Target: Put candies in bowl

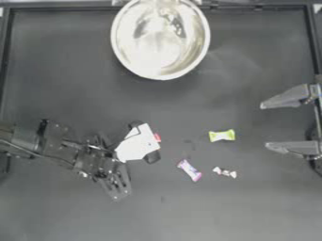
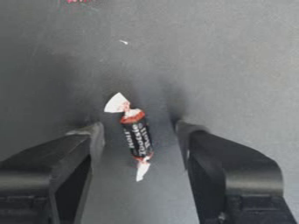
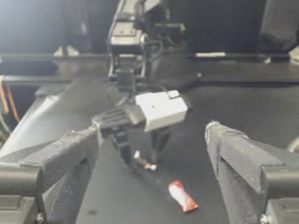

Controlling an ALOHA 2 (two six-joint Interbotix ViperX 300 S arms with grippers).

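The shiny whitish bowl [image 1: 160,37] stands at the table's far edge, in the middle. My left gripper [image 1: 149,141] is low over the table centre, open, with a jaw on each side of a red-ended candy [image 1: 156,137]. Seen from the left wrist, this candy [image 2: 136,138] lies loose on the table between the open jaws of the left gripper [image 2: 140,130]. To the right lie a yellow-green candy [image 1: 221,135], a purple-white candy [image 1: 189,170] and a small whitish candy [image 1: 225,172]. My right gripper [image 1: 277,123] waits open at the right edge.
The right wrist view looks between the open right gripper [image 3: 152,148] at the left arm's white block [image 3: 161,109], with the straddled candy [image 3: 143,164] under it and another candy [image 3: 182,197] closer by. A raised frame [image 1: 157,5] borders the table's far side.
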